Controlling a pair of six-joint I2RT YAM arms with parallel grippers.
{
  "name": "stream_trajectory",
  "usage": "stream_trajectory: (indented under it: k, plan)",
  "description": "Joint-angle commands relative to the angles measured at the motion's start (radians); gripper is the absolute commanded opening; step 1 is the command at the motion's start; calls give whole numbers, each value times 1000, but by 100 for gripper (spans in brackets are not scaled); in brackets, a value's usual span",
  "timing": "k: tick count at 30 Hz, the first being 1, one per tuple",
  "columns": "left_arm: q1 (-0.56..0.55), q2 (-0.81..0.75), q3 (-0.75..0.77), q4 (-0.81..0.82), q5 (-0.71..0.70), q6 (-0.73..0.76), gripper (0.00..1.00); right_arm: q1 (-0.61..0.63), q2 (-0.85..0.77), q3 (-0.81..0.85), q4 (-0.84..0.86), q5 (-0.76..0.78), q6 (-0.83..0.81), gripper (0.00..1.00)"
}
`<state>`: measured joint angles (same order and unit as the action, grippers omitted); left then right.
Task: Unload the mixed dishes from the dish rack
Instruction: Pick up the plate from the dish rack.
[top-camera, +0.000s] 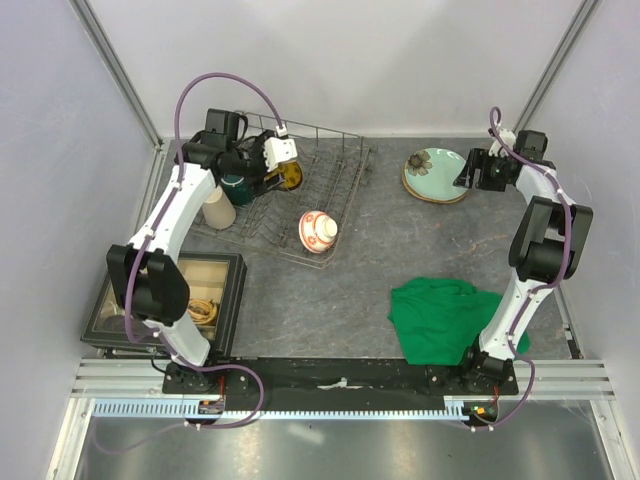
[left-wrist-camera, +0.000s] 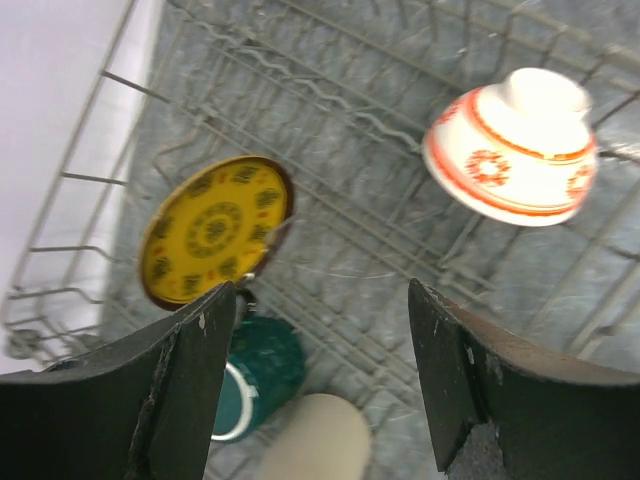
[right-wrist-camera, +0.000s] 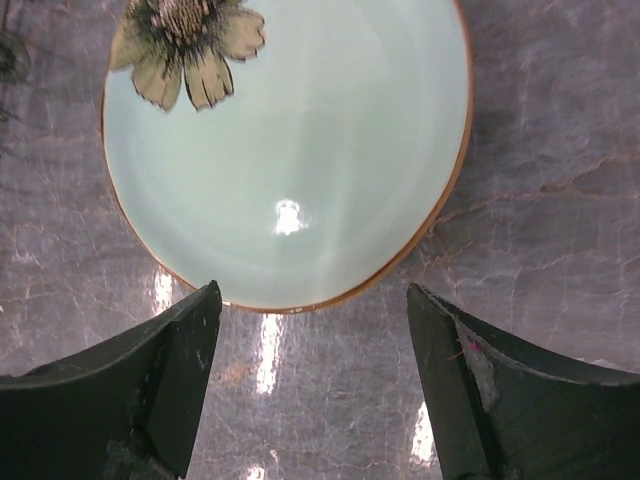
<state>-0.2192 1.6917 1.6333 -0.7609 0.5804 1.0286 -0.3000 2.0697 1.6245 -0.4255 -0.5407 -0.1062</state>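
Observation:
The grey wire dish rack (top-camera: 348, 152) stands at the back left. In it are a yellow-patterned plate (top-camera: 291, 177) on edge, a dark green mug (top-camera: 237, 188), a tall beige cup (top-camera: 218, 210) and an upturned red-and-white bowl (top-camera: 318, 231). My left gripper (top-camera: 250, 172) is open and empty above the mug (left-wrist-camera: 258, 375) and cup (left-wrist-camera: 320, 440), with the plate (left-wrist-camera: 215, 230) and bowl (left-wrist-camera: 515, 145) ahead. The pale mint-green plate (top-camera: 435, 175) lies at the back right. My right gripper (right-wrist-camera: 313, 295) is open and empty just beside its rim (right-wrist-camera: 290, 150). I cannot make out the cream plate.
A green cloth (top-camera: 450, 320) lies crumpled at the front right by the right arm's base. A black-framed tray (top-camera: 170, 300) sits at the front left. Rack wires (left-wrist-camera: 330, 100) and raised sides surround the left gripper. Walls close in at the back and sides.

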Motion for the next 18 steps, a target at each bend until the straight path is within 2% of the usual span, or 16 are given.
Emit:
stream_trajectory:
  k: [1, 12, 18]
  plan:
    - [4, 69, 101, 25, -22, 185, 76, 2, -63, -47, 5, -2, -49, 83]
    - [3, 295, 241, 71, -83, 571, 75, 2, -243, -233, 25, -37, -127, 84]
    - [3, 407, 341, 77, -146, 698, 75, 2, -299, -319, 25, -67, -165, 84]
